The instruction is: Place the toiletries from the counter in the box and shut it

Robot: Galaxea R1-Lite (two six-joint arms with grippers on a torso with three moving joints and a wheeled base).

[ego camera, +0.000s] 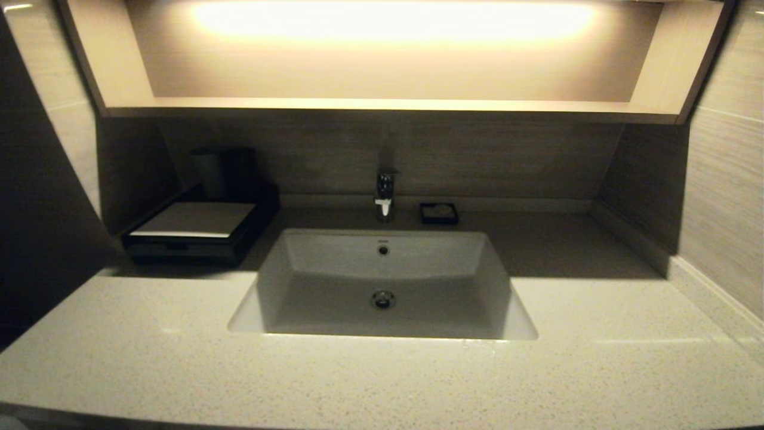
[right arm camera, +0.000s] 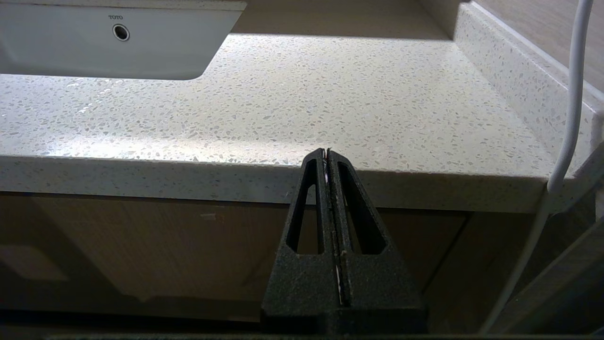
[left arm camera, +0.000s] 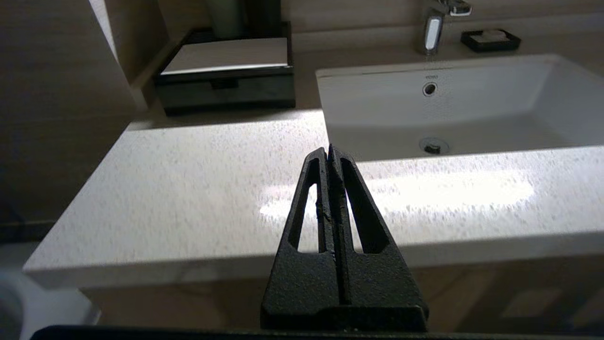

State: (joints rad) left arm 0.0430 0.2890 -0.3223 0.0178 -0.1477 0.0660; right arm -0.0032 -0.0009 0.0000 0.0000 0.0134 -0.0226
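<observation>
The black box (ego camera: 191, 230) with its pale grey top panel stands at the back left of the counter (ego camera: 149, 346), its drawer pushed in; it also shows in the left wrist view (left arm camera: 226, 80). No toiletry packets show in any view. My left gripper (left arm camera: 329, 150) is shut and empty, held off the counter's front edge on the left. My right gripper (right arm camera: 326, 152) is shut and empty, above and in front of the counter's front edge (right arm camera: 188, 177) on the right. Neither gripper shows in the head view.
The white sunken sink (ego camera: 382, 286) lies in the counter's middle, with a chrome tap (ego camera: 385, 194) behind it. A small black square dish (ego camera: 439, 213) sits right of the tap. Dark upright cups (ego camera: 224, 170) stand behind the box. A white cable (right arm camera: 568, 108) hangs at the right.
</observation>
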